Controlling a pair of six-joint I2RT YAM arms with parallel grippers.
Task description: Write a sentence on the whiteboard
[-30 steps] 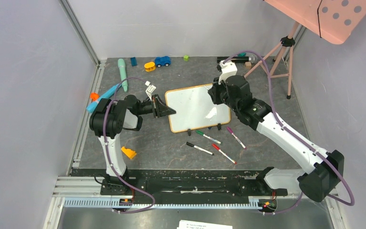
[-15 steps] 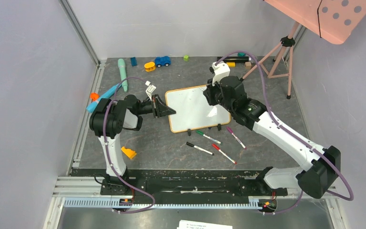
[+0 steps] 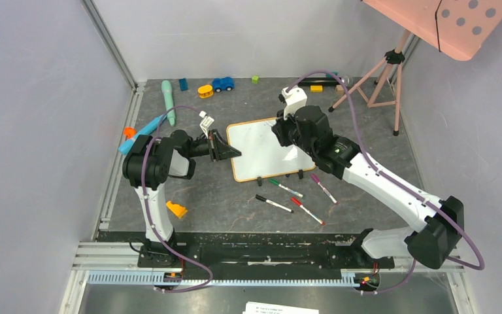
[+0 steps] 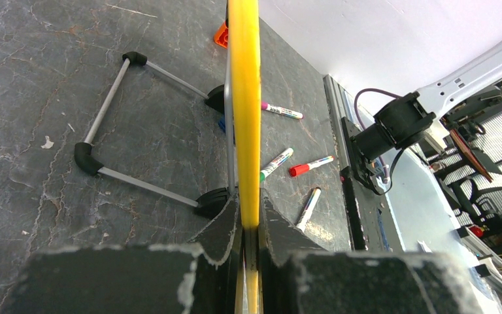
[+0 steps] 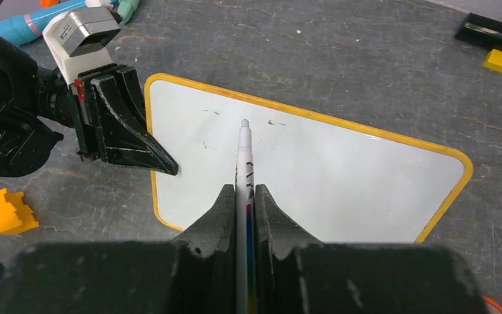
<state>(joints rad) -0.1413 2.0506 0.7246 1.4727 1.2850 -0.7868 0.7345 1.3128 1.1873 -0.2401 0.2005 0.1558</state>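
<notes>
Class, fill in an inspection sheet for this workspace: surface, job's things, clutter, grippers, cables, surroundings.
surface: dark grey mottled table.
job's things: whiteboard nearly blank, only faint specks; no words readable.
clutter: four loose markers by the board's near edge; blue toy car, orange block.
grippers: left gripper shut on the whiteboard's edge; right gripper shut on a marker, tip over the board.
cables: purple cable along each arm.
surroundings: grey walls; pink dotted panel on a tripod.

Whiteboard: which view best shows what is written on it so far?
Right wrist: the whiteboard face fills the middle of the view, bare but for a few faint specks. Top view shows it small, partly behind the right arm; left wrist shows only its yellow edge.
</notes>
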